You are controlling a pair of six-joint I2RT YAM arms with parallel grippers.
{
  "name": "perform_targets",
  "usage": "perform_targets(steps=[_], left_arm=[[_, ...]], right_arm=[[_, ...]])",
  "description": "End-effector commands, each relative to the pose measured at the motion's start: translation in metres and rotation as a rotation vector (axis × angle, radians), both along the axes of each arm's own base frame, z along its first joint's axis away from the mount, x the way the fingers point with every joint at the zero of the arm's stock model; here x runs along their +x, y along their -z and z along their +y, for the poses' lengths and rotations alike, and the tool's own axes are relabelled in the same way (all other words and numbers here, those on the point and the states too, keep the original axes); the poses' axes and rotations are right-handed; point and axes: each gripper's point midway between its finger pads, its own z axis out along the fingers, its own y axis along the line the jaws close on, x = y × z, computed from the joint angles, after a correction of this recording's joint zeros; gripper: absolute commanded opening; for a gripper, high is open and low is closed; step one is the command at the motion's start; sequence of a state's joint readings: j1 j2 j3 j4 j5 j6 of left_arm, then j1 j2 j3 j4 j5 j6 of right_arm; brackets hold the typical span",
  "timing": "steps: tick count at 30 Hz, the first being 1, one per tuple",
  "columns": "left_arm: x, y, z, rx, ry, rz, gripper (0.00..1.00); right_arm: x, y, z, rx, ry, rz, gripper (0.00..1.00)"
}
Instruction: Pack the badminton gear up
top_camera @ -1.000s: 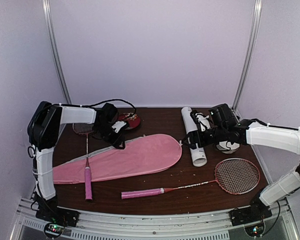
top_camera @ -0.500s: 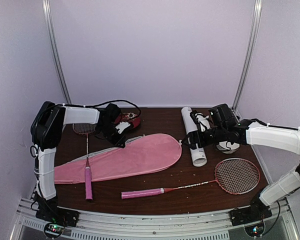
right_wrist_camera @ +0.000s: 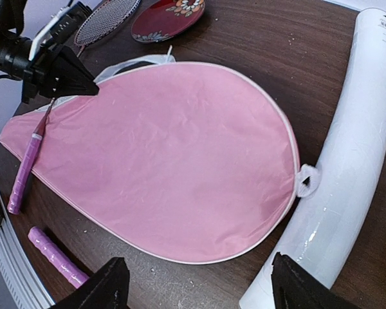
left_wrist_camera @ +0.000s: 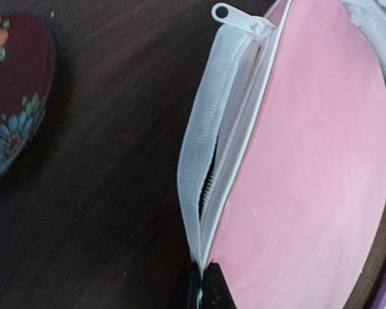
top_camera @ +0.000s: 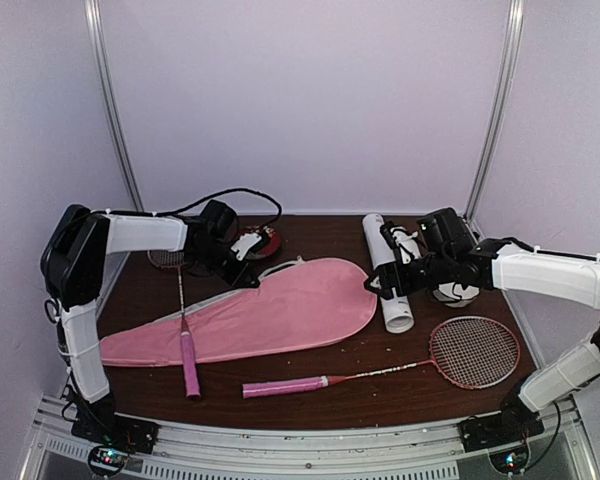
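The left gripper (left_wrist_camera: 201, 284) is pressed together on the white zipper edge (left_wrist_camera: 196, 161) of the pink bag (top_camera: 280, 312). It pinches the tape just where the slit begins. Above the pinch the two sides of the zipper stand a little apart. I judge the hold is there to lift one lip and make a mouth for a racket. The zipper pull (left_wrist_camera: 235, 14) sits at the other end of the slit. Beside this edge, but apart from it, the dark red dish (left_wrist_camera: 13, 90) rests on the counter (left_wrist_camera: 103, 206); it is not part of the gear.

The right gripper (right_wrist_camera: 199, 277) is spread wide and holds nothing. It hangs over the round end of the bag, near the small loop (right_wrist_camera: 305, 180) that touches the white tube (right_wrist_camera: 350, 141). I think this place is chosen to steady the bag against the pull, or to reach the tube.

The first racket (top_camera: 185, 340) lies across the narrow part of the bag. The second racket (top_camera: 380, 374) lies on the counter in front of the bag, near it but apart. Nothing seems packed yet. The shuttlecocks I cannot make out with certainty.
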State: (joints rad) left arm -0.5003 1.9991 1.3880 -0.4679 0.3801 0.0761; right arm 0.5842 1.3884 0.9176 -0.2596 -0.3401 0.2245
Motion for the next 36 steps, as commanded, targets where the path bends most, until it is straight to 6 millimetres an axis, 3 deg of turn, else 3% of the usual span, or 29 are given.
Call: perform_targets(steps=[1, 6, 13, 27, 36], left_arm=[[0.007, -0.071, -0.027, -0.189, 0.033, -0.156, 0.00], [0.002, -0.108, -0.029, -0.268, 0.028, -0.220, 0.00], [-0.012, -0.175, -0.025, -0.399, 0.024, -0.350, 0.00], [-0.033, -0.267, -0.012, -0.556, -0.019, -0.555, 0.00], [-0.041, -0.312, -0.021, -0.624, -0.047, -0.650, 0.00]], right_arm=[[0.000, -0.015, 0.001, 0.019, 0.001, -0.027, 0.78], [-0.005, -0.034, 0.001, 0.050, -0.003, -0.054, 0.78], [-0.013, -0.069, -0.008, 0.096, 0.006, -0.141, 0.79], [-0.014, -0.073, -0.012, 0.096, 0.019, -0.160, 0.79], [-0.013, -0.075, -0.012, 0.103, 0.028, -0.163, 0.79]])
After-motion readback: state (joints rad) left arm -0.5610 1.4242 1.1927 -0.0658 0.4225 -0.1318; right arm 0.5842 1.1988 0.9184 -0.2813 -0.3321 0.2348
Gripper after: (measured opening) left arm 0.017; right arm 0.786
